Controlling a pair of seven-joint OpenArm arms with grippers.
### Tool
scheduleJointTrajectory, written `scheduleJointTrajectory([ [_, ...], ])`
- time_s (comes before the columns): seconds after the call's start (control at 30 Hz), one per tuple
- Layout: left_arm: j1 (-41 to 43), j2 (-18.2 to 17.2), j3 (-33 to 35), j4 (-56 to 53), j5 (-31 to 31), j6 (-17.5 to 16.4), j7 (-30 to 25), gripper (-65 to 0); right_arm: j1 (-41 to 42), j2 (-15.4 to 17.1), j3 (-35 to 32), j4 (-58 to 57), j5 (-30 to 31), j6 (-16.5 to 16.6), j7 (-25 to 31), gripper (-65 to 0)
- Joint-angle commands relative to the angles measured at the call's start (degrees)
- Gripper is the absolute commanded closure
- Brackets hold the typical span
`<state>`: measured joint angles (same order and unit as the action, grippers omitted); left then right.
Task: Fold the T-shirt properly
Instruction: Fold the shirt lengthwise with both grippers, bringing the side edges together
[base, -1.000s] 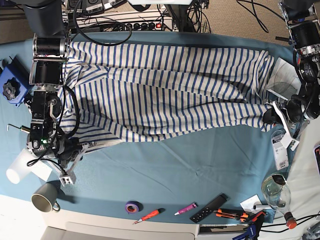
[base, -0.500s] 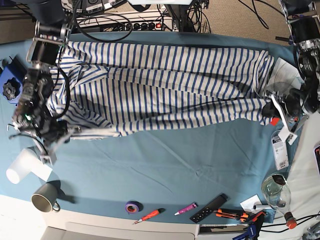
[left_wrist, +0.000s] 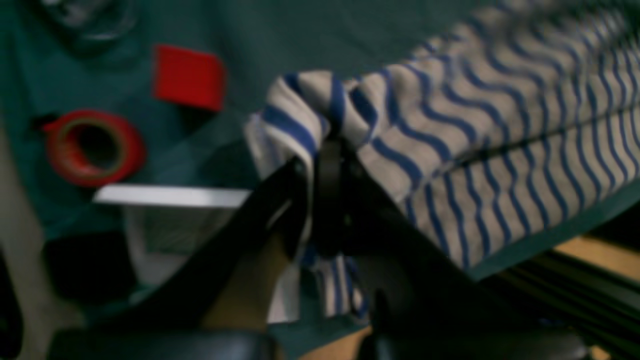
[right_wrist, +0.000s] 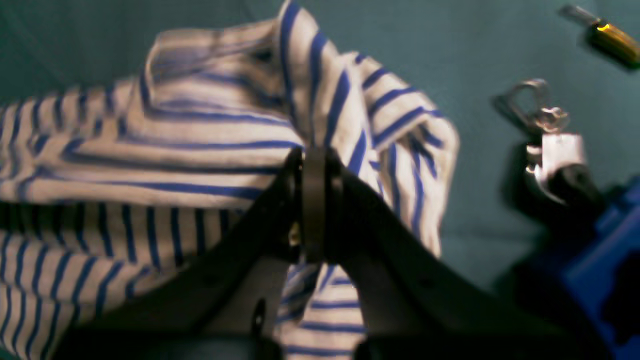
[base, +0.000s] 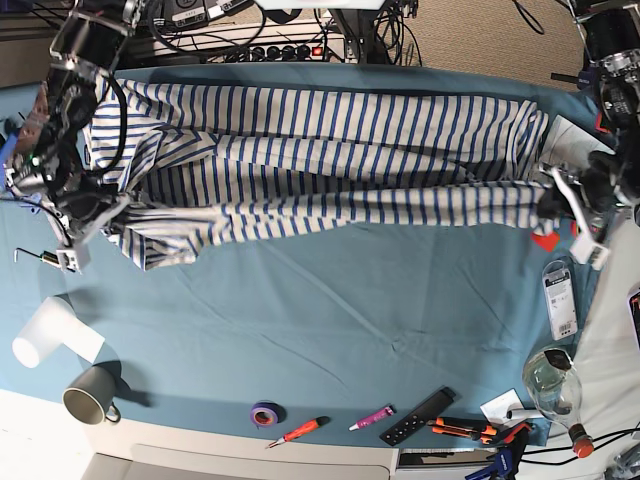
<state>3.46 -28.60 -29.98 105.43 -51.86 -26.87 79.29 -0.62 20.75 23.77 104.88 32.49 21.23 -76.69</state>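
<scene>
The T-shirt (base: 330, 160), white with thin blue stripes, lies stretched left to right across the far half of the teal table (base: 330, 320), its near edge doubled back over itself. In the base view my right gripper (base: 108, 216) is at the shirt's left end, shut on a bunch of striped cloth (right_wrist: 320, 100). My left gripper (base: 548, 206) is at the right end, shut on the shirt's corner (left_wrist: 320, 105). In both wrist views, my right gripper (right_wrist: 312, 165) and my left gripper (left_wrist: 327, 155) have their jaws pressed together with cloth between them.
A red tape roll (left_wrist: 92, 147) and a red square (left_wrist: 189, 76) lie beside the left gripper. A metal clip (right_wrist: 540, 120) and a blue block (right_wrist: 600, 260) are near the right one. White cup (base: 40, 340), grey mug (base: 88, 395), purple tape (base: 264, 413), screwdriver (base: 297, 431), remote (base: 418, 416) and glass flask (base: 552, 385) line the front.
Both grippers have moved toward the table's far side, drawing the shirt's near edge with them. The shirt now covers a narrower band and more bare table shows in front.
</scene>
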Motion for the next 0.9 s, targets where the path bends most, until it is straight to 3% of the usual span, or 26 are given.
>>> scheduleJointTrajectory([
  [0.0, -0.2, -1.1, -1.7, 0.9, -1.6, -0.2, -0.9, 0.0, -0.4, 1.0, 1.4, 1.6, 0.1, 0.3, 1.2, 0.0],
  [0.07, 0.7, -1.1, -3.6, 0.9, -3.1, -1.7, -0.8, 0.0, -2.5, 1.0, 3.3, 2.4, 0.1, 0.2, 1.2, 0.0],
  [0.43, 6.5, 0.1, -4.4, 0.9, -4.7, -1.7, -0.7, 0.0, -10.0, 1.0, 6.9, 2.8, 0.0, 0.2, -0.2, 0.0],
  [0.53, 7.7, 0.0, -4.4, 0.9, -2.8, -1.7, -0.9, 0.0, -10.6, 1.0, 7.3, 2.8, -1.7, 0.0, -0.2, 0.0],
  [0.7, 10.0, 0.0, -4.4, -1.0, 4.7, -1.7, -6.1, 0.0, -10.8, 1.0, 7.8, 2.7, -8.7, -3.6, 0.6, 0.0],
  [0.87, 10.4, 0.0, -4.4, -5.5, 7.8, -1.5, -8.8, 0.0, -10.8, 1.0, 7.8, 2.6, -9.7, -3.8, 0.6, 0.0],
])
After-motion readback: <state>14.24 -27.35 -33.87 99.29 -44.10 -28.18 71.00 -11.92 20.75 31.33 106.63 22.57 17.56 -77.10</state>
